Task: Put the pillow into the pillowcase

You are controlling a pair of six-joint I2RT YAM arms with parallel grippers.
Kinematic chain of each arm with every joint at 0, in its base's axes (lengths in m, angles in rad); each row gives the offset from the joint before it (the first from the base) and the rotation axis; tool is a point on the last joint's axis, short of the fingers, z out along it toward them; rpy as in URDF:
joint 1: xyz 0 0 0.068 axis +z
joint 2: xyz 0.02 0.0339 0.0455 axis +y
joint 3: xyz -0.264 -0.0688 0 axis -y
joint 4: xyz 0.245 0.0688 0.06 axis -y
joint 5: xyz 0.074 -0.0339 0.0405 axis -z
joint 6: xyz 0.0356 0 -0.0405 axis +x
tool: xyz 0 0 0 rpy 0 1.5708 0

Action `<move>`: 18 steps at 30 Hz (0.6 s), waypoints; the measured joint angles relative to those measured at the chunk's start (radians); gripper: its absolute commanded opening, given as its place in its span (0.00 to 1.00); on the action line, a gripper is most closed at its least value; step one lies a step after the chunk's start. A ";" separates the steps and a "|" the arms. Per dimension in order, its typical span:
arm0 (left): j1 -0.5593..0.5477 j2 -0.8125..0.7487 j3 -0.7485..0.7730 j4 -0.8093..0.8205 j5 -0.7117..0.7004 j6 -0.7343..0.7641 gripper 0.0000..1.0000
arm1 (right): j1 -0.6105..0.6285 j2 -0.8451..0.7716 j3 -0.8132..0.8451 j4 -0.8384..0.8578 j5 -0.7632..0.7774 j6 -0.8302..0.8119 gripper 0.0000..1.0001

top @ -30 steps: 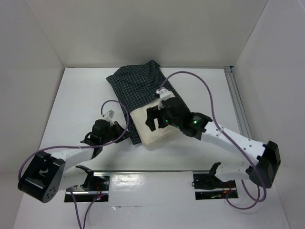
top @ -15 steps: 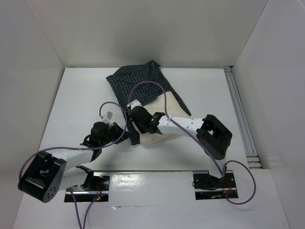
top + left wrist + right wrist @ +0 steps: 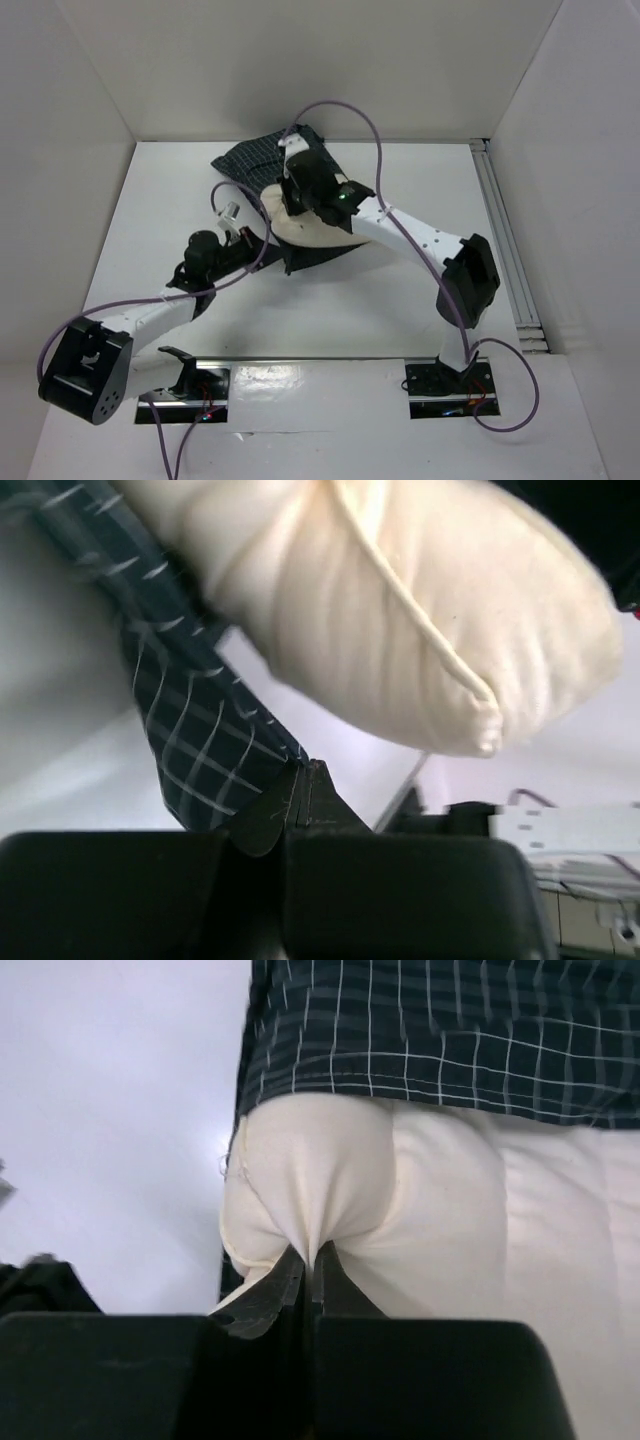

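Right hand (image 3: 310, 1256) pinched tight on a pillow (image 3: 470, 1240) fold; my left hand (image 3: 303, 772) pinched tight on the pillowcase (image 3: 190, 740) edge.
Pillowcase covers the pillow's 12 o'clock end.

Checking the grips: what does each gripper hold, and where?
The left gripper pinches the pillowcase at its edge; the right gripper pinches a fold of the pillow near its edge.

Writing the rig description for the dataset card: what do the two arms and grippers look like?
The left arm and right arm match: white tube links, bulky black joint housings. Each trails a looping purple cable. A green light glows by the right wrist. The left gripper and right gripper are black, with tapered fingers.
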 measured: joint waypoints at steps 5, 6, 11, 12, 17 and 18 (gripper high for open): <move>0.002 -0.014 0.210 0.005 0.108 0.000 0.00 | -0.021 -0.069 0.073 0.091 -0.014 -0.023 0.00; 0.002 -0.023 0.220 0.017 0.127 -0.003 0.00 | -0.024 -0.068 0.068 0.105 -0.021 -0.021 0.00; 0.011 -0.056 0.119 0.068 0.169 -0.067 0.00 | -0.078 0.020 -0.077 0.262 -0.157 0.067 0.00; 0.013 -0.056 0.089 0.058 0.170 -0.079 0.00 | -0.090 0.040 -0.113 0.281 -0.186 0.087 0.00; 0.014 -0.130 0.047 -0.148 0.169 -0.048 0.02 | -0.114 0.047 -0.224 0.348 -0.301 0.159 0.00; 0.013 -0.161 0.063 -0.201 0.167 -0.027 0.13 | -0.114 0.029 -0.237 0.357 -0.311 0.161 0.00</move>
